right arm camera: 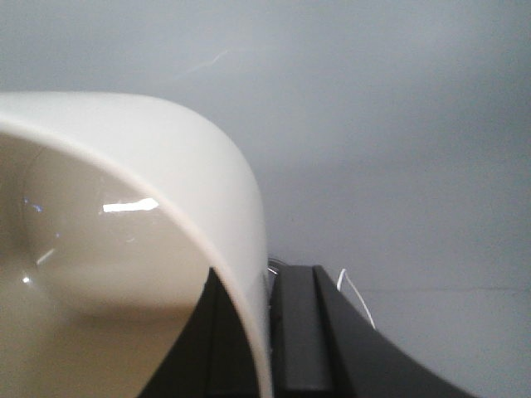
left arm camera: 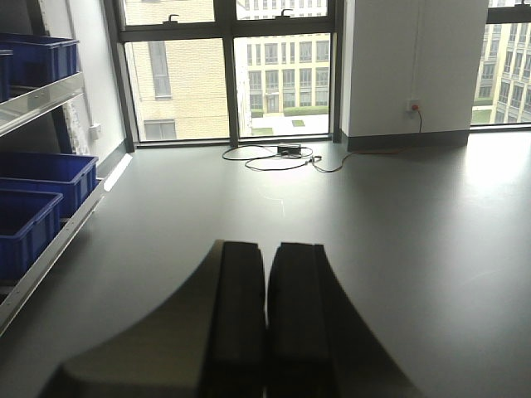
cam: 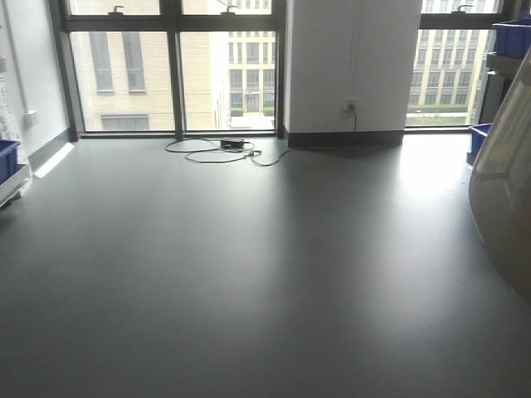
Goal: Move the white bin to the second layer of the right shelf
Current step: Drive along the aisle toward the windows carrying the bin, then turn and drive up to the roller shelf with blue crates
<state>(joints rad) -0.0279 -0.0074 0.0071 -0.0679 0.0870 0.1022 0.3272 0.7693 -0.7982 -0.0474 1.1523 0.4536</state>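
white bin [right arm camera: 133, 157] tilted, wall clamped in right pincer [right arm camera: 265, 319] | left pincer [left arm camera: 266, 253] together, empty

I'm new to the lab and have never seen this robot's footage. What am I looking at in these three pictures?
It is a two-armed robot on a mobile base. The front view looks across a grey floor to windows, with a cable lying there. The other two cameras sit on the wrists. The left one shows the left tool, shut and empty, with shelves of blue crates to one side. The right one shows the right tool pinching the wall of the white bin.
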